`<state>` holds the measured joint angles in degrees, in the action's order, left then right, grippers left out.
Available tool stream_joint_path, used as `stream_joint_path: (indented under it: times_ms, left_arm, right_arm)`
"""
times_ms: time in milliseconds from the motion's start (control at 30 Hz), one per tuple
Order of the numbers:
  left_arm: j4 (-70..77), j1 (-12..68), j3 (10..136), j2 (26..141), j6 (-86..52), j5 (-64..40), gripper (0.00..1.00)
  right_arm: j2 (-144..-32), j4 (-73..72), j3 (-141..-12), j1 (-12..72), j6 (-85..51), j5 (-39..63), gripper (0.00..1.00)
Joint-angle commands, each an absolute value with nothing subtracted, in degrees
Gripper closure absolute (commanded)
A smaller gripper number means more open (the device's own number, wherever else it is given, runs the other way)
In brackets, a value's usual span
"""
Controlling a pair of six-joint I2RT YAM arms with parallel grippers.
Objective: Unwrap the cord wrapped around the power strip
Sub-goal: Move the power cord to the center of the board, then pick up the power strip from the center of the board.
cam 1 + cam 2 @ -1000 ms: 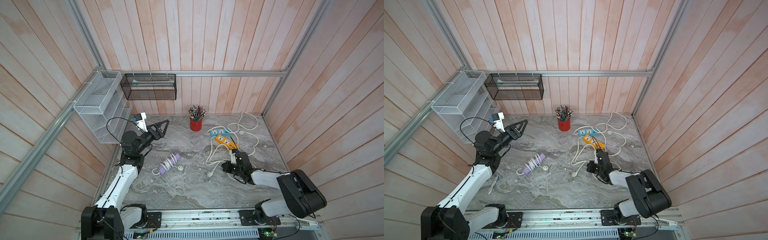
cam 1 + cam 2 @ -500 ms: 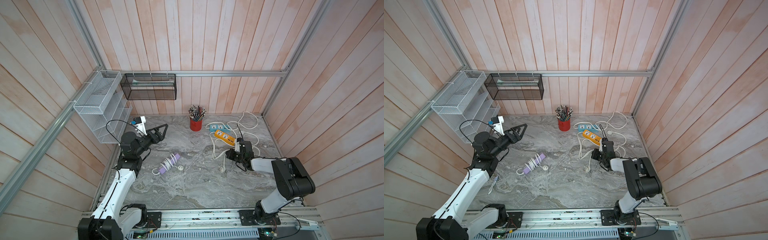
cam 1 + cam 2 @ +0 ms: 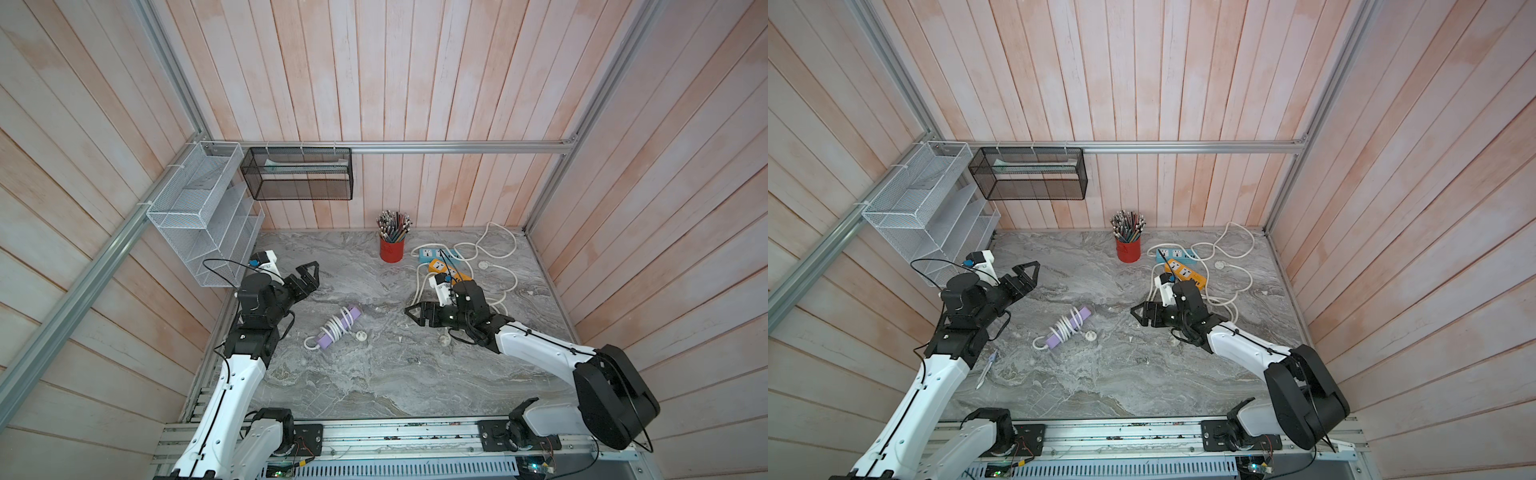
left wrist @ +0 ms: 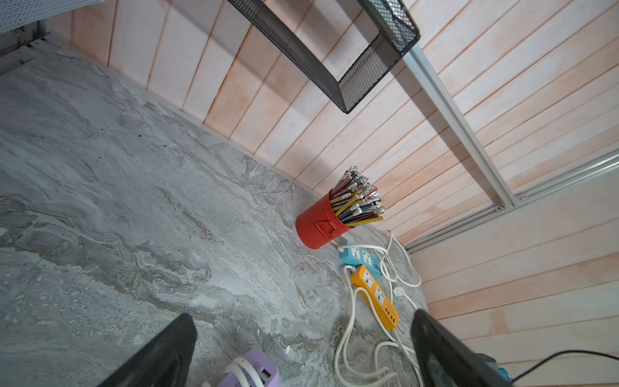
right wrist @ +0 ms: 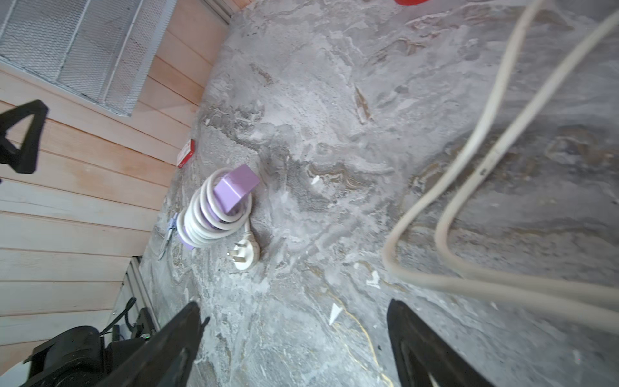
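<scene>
Purple power strip [image 3: 337, 329]: lies flat on the bench [image 3: 374, 386], left of the middle, between the 2 arms, 1 end angled toward the back wall.
Cord [image 5: 204, 221]: white, wound tight in several turns round the strip's middle and near end. It is fully wrapped, so I judge the unwinding not yet begun.
Plug [image 5: 244, 257]: free of the coil, resting on the bench just beside the strip on the right arm's side, prongs showing.
Left tool [image 3: 310, 279]: jaws spread wide, nothing in them, up in the air back-left of the strip, not touching it.
Right tool [image 5: 294, 305]: jaws wide apart and empty too, nose aimed at the strip, well short of it.
Weight: looks light, a small plastic body with a short lead. Either arm should lift it easily.
Feel: the body is hard and smooth, likely to skate on the polished stone if the cord gets tugged. The cord looks rubbery and springy, likely to keep its curl.
Hold, body: the bare purple end [image 5: 238, 183] poking out of the coil has flat sides that suit a pinch. It is my pick for the left tool.
Hold, cord: the plug, or the lead right behind it, is thick enough for a firm pinch. It is my pick for the right tool.
Watch: the plug lies low, so fingertips may scrape stone. Pulling with the body unpinned would probably drag the whole bundle.
Neighbours: orange strip [image 3: 451, 271] and blue strip [image 3: 436, 254] sit back right among loose cords [image 5: 482, 160], with 1 loop close under the right arm, a snag risk.
</scene>
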<state>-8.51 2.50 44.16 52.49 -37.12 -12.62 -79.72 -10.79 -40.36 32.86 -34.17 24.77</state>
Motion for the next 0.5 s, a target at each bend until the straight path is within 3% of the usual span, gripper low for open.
stream_joint_path:
  times_ms: [0, 133, 200, 467]
  left_arm:
    - [-10.4, 2.16, 42.86, 52.18, -37.87, -9.08, 0.0]
    - [-9.37, 2.11, 41.99, 51.05, -37.84, -9.49, 0.0]
    - [-8.77, 2.11, 41.39, 50.81, -37.75, -9.62, 0.0]
    - [-11.13, 2.12, 42.81, 51.65, -38.73, -7.07, 0.0]
  right_arm:
    - [-83.36, -11.99, -44.03, 34.24, -36.19, 28.6, 0.11]
    - [-88.52, -8.43, -52.49, 37.92, -32.26, 25.4, 0.09]
    - [-89.14, -5.03, -56.74, 40.97, -27.81, 18.02, 0.02]
    - [-85.96, -2.05, -63.2, 43.59, -23.64, -5.93, 0.01]
